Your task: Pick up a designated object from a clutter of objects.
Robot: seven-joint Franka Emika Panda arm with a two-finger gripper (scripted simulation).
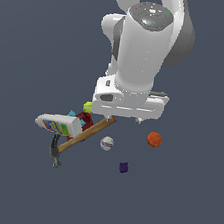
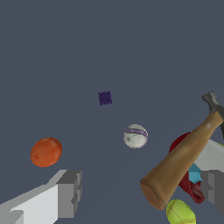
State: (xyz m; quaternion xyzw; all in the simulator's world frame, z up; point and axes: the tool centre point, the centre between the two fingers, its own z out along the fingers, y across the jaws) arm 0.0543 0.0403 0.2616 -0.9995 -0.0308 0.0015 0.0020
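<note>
Below the centre of the exterior view, the purple cube (image 1: 123, 167) lies alone on the dark floor, well apart from the hammer (image 1: 80, 136) and the bottle (image 1: 59, 124) at the middle left. The white ball (image 1: 106, 143) is near it, up and to the left, and the orange ball (image 1: 154, 138) is further off, up and to the right. In the wrist view the cube (image 2: 105, 98) sits a little above the middle of the frame, with bare floor all around it.

The step in hand seems to be the approach. To do it well, the arm should bring the gripper (image 2: 142, 190) over the cube, centre it between the fingers (image 2: 69, 192), and go straight down, keeping clear of the white ball (image 2: 135, 136) and the hammer handle (image 2: 181, 162). Because the cube is so small, a poorly centred grip could push it aside.

The jaws stand widely spread, at the bottom corners of the wrist view. They hold nothing, and I cannot see them touch anything.
</note>
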